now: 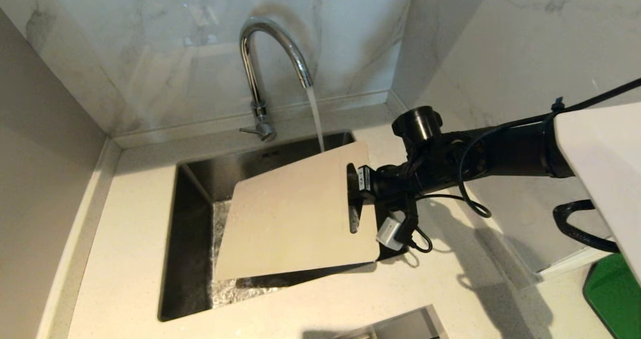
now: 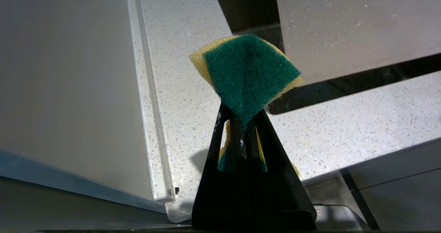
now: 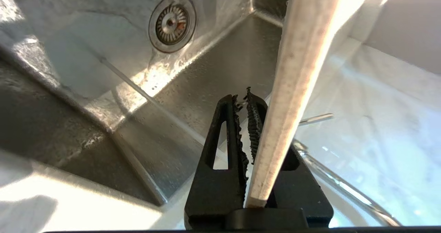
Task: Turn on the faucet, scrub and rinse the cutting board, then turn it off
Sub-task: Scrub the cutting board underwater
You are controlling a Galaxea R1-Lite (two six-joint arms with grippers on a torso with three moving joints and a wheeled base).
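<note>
Your one cutting board (image 1: 295,214), flat beige with a handle slot, hangs tilted over the sink (image 1: 193,219) under the single faucet (image 1: 265,68), which is running. Your right gripper (image 1: 361,185) has its fingers clamped on the slot end; your left gripper (image 2: 241,123) pinches one green-yellow sponge (image 2: 246,71) above the tabletop (image 2: 344,126).

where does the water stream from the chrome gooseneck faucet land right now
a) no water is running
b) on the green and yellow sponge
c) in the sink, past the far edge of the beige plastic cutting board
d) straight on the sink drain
c: the stream from the chrome gooseneck faucet falls into the sink, past the far edge of the beige plastic cutting board, held over the sink by the right gripper.
</note>
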